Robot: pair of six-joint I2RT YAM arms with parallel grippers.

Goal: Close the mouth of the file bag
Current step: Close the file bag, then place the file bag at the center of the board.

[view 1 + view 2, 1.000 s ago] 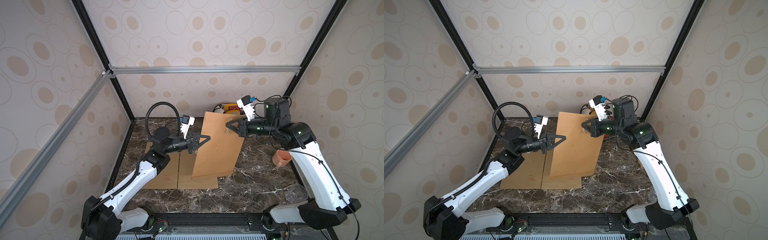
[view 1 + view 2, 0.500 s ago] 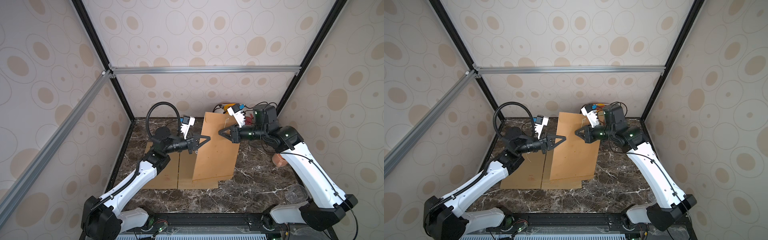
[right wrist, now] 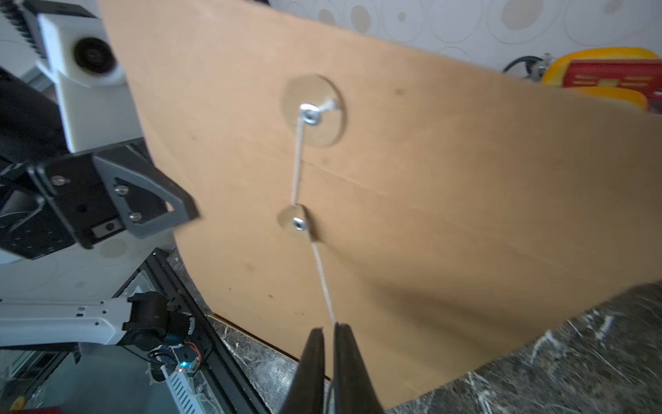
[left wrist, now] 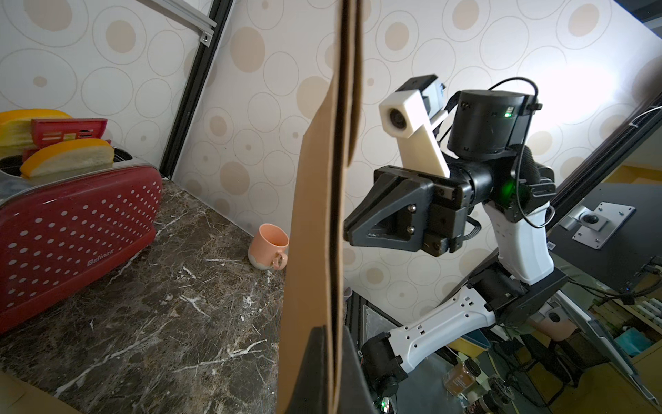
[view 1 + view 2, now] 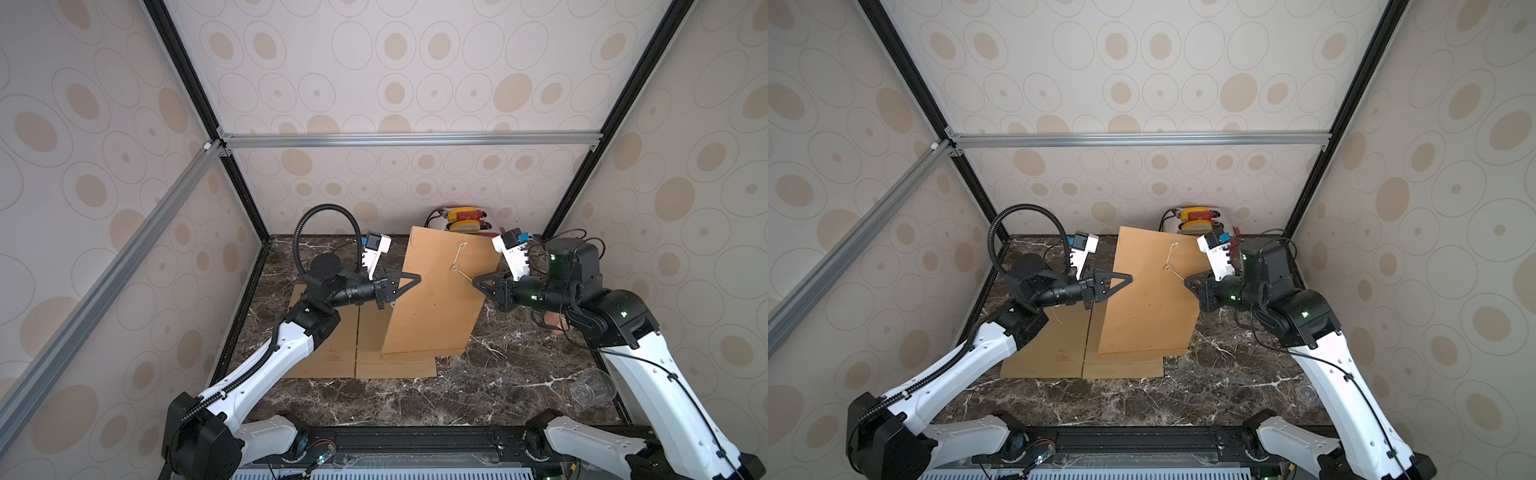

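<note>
- The file bag (image 5: pixel 432 299) (image 5: pixel 1142 303) stands upright near the middle of the counter (image 5: pixel 498 382), tilted a little. Its lower edge is over flat brown sheets (image 5: pixel 332 353) lying there.
- On its face a white string (image 3: pixel 322 279) runs from the upper disc (image 3: pixel 314 111) down past the lower disc (image 3: pixel 295 222) and off the bag.
- The right hand (image 3: pixel 329 358) (image 5: pixel 476 281), just beside the bag's right edge, is nearly closed, pinching that string taut.
- The left hand (image 5: pixel 413 279) (image 4: pixel 331 372) is clamped on the bag's left edge, with paper between its fingers.
- A red toaster (image 4: pixel 71 229) (image 5: pixel 465 220) sits just behind the bag.
- A pink mug (image 4: pixel 268 251) stands to the bag's right.
- A clear glass (image 5: pixel 592 386) lies well to the bag's right, nearer the front.
</note>
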